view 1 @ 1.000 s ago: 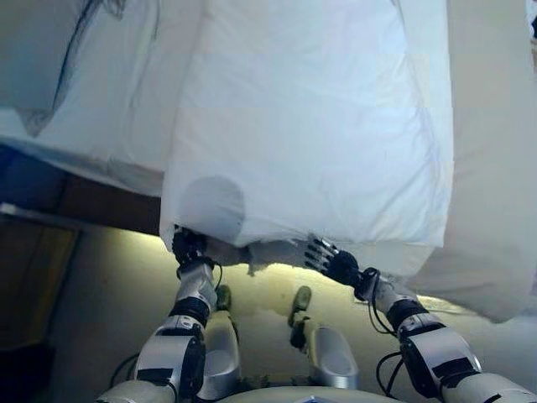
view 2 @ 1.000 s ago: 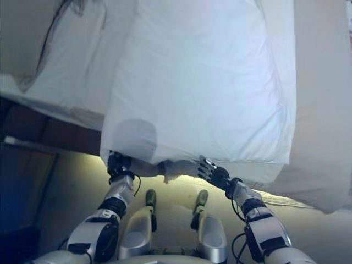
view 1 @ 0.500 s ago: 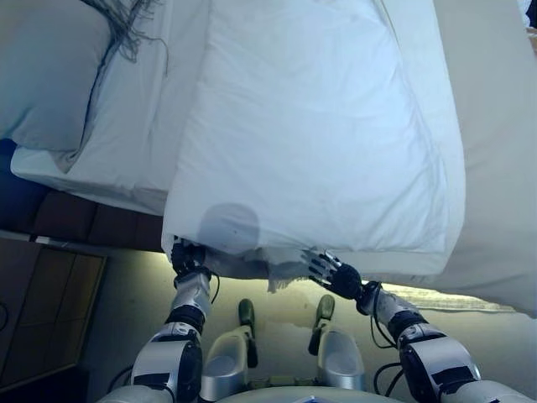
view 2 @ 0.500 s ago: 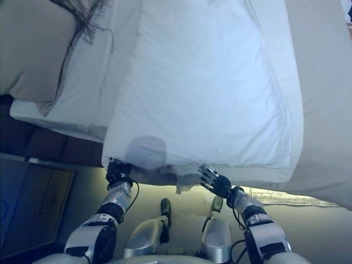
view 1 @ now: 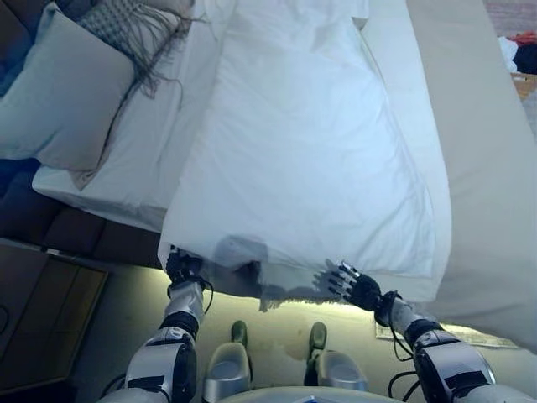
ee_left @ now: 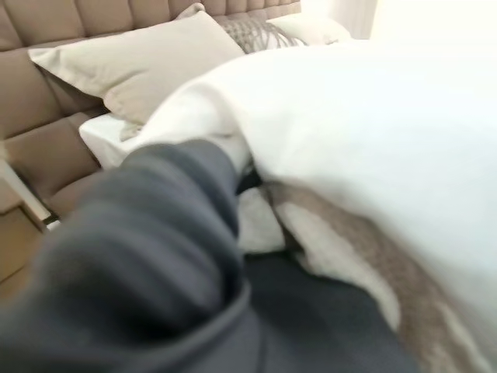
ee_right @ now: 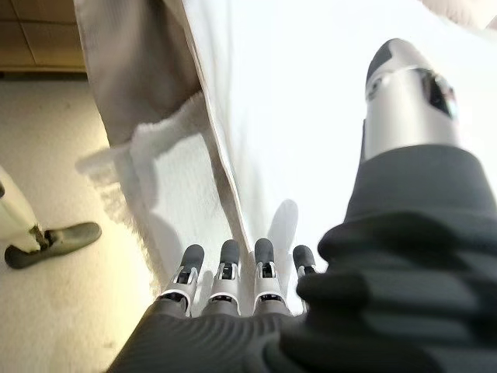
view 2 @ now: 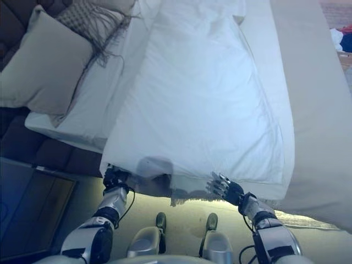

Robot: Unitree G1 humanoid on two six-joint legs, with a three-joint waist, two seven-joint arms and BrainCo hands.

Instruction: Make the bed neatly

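A white duvet [view 1: 310, 168] lies along the bed, its near edge hanging over the side towards me. A beige fringed blanket [ee_right: 147, 101] hangs out from under that edge. My left hand [view 1: 178, 267] is up under the duvet's left near corner. In the left wrist view only its dark cover [ee_left: 155, 233] shows against the white cloth, and its fingers are hidden. My right hand [view 1: 357, 288] is at the duvet's near edge further right. Its fingers [ee_right: 225, 268] and thumb [ee_right: 408, 93] are straight and hold nothing.
A large beige pillow [view 1: 63, 92] and a patterned fringed cushion [view 1: 134, 21] lie at the bed's head on the left, against a brown padded headboard [ee_left: 46, 85]. A beige bedspread [view 1: 487, 168] covers the right side. Dark wooden furniture [view 1: 42, 319] stands at lower left.
The camera has tilted up and shows more of the bed and pillows. My right hand has moved a little right, away from the fringed blanket corner. My left hand stays under the duvet corner.
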